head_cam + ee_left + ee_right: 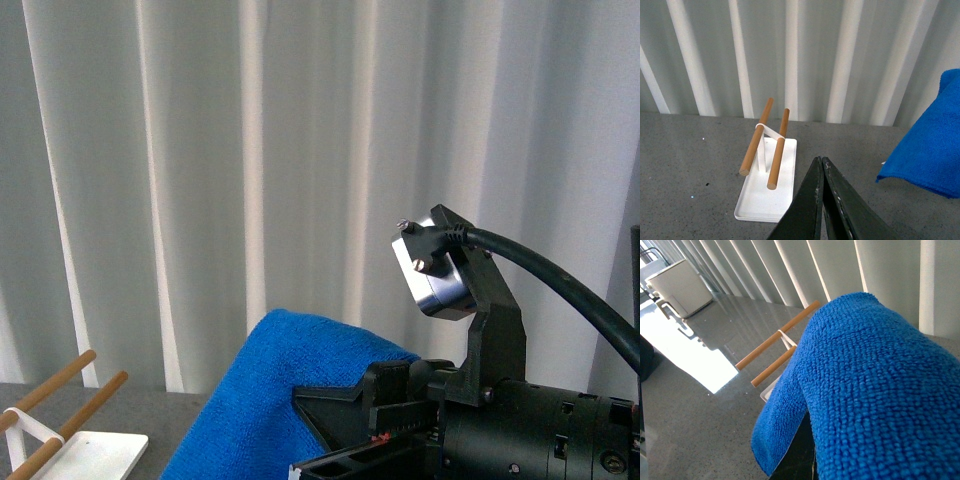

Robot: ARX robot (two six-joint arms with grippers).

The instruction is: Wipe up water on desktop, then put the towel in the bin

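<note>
Blue towel [865, 390] draped over right tool [320, 430], seemingly pinched, jaws hidden | left tool [821, 165] pressed together, apart from towel

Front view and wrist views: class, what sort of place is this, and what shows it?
Probably an indoor robot test bench: a flat dark grey speckled desktop, a pleated white curtain backdrop, and staged props, namely a small white tray with wooden rods and a bright blue microfibre towel.
</note>
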